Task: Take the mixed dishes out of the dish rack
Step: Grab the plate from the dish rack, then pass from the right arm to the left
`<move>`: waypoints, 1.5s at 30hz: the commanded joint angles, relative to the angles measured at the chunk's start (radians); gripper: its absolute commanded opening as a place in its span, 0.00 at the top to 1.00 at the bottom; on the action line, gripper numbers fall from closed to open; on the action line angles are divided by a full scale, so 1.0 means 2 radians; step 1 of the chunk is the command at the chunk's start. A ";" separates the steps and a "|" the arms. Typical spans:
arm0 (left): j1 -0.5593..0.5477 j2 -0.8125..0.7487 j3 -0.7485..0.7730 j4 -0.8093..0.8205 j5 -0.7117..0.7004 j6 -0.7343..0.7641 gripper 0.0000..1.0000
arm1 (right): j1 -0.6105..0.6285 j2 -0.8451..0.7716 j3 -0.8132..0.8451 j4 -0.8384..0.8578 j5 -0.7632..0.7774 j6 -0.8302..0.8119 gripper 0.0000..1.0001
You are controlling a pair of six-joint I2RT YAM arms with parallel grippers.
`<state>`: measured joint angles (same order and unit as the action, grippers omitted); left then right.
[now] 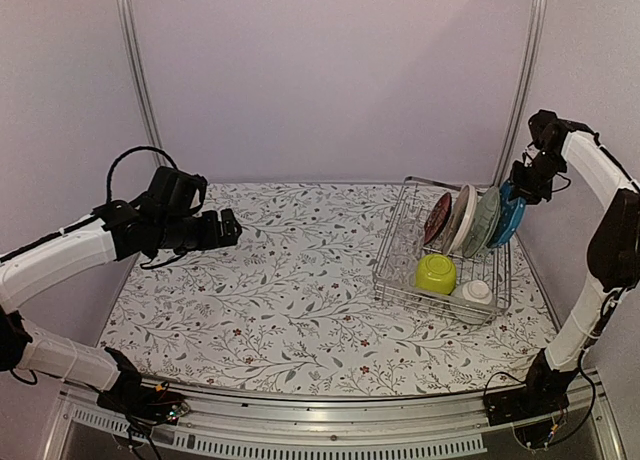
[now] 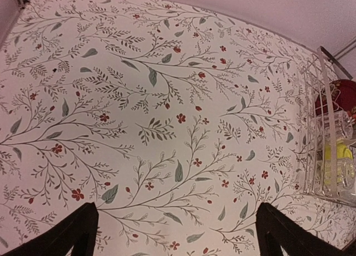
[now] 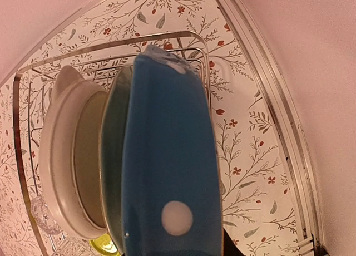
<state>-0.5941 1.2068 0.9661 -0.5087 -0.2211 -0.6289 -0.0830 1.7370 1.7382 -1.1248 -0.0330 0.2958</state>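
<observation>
The silver wire dish rack (image 1: 392, 270) sat right of centre in the top view. In its far half four plates stood on edge, leaning right, in a row: a red floral plate (image 1: 437, 218), a whitish ringed plate (image 1: 461, 220), a pale blue-green plate (image 1: 485, 223) and, rightmost, a bright blue plate (image 1: 510, 218). In the near half a lime-green bowl (image 1: 436, 273) lay beside a small whitish bowl (image 1: 477, 292), bottom up, at the lower right corner.
</observation>
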 commanded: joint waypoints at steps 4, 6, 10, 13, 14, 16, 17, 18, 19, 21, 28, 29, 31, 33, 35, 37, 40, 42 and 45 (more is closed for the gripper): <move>0.005 0.008 -0.001 0.007 0.001 0.001 0.00 | 0.014 -0.035 0.056 -0.025 0.042 -0.015 1.00; 0.005 0.009 0.001 0.007 0.001 0.002 0.00 | 0.014 -0.039 0.061 -0.032 0.046 -0.018 1.00; 0.005 0.012 0.005 0.004 0.000 0.001 0.01 | 0.015 -0.052 0.065 -0.040 0.059 -0.026 1.00; 0.005 0.012 0.005 0.004 -0.002 -0.002 0.00 | 0.015 -0.062 0.069 -0.047 0.064 -0.032 1.00; 0.005 0.012 0.005 0.004 -0.002 -0.002 0.00 | 0.015 -0.065 0.072 -0.049 0.064 -0.033 1.00; 0.005 0.012 0.006 0.003 -0.004 -0.003 0.01 | 0.015 -0.075 0.079 -0.052 0.061 -0.034 1.00; 0.005 0.012 0.006 0.003 -0.004 -0.003 0.00 | 0.015 -0.079 0.083 -0.053 0.058 -0.034 1.00; 0.005 0.012 0.006 0.003 -0.005 -0.004 0.00 | 0.015 -0.085 0.090 -0.056 0.053 -0.034 1.00; 0.005 0.012 0.007 0.002 -0.005 -0.003 0.00 | 0.015 -0.088 0.097 -0.059 0.048 -0.034 1.00; 0.005 0.013 0.010 0.000 -0.010 -0.002 0.00 | 0.015 -0.095 0.112 -0.064 0.039 -0.033 1.00; 0.004 0.006 0.022 -0.006 -0.037 0.009 0.01 | 0.024 -0.124 0.155 -0.078 0.025 -0.040 1.00; 0.004 0.003 0.023 -0.006 -0.039 0.012 0.01 | 0.025 -0.129 0.159 -0.078 0.023 -0.042 1.00; 0.004 -0.002 0.025 -0.004 -0.042 0.017 0.00 | 0.028 -0.138 0.164 -0.074 0.003 -0.042 1.00; 0.004 -0.006 0.027 -0.002 -0.045 0.020 0.01 | 0.032 -0.149 0.164 -0.067 -0.017 -0.042 1.00; 0.004 -0.009 0.029 -0.002 -0.045 0.025 0.01 | 0.037 -0.157 0.164 -0.060 -0.040 -0.041 1.00; 0.004 -0.013 0.031 -0.001 -0.042 0.031 0.01 | 0.058 -0.163 0.163 -0.051 -0.063 -0.041 1.00; 0.004 -0.023 0.032 0.005 -0.020 0.052 0.00 | 0.086 -0.166 0.155 -0.031 -0.097 -0.043 1.00; 0.004 -0.030 0.034 0.008 0.000 0.064 0.00 | 0.112 -0.169 0.148 -0.012 -0.107 -0.043 1.00; 0.004 -0.041 0.041 0.009 0.019 0.075 0.01 | 0.146 -0.171 0.134 0.016 -0.124 -0.038 1.00</move>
<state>-0.5941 1.1625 1.0103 -0.5083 -0.2443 -0.5354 0.1398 1.4372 2.0148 -1.2869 -0.1783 0.2192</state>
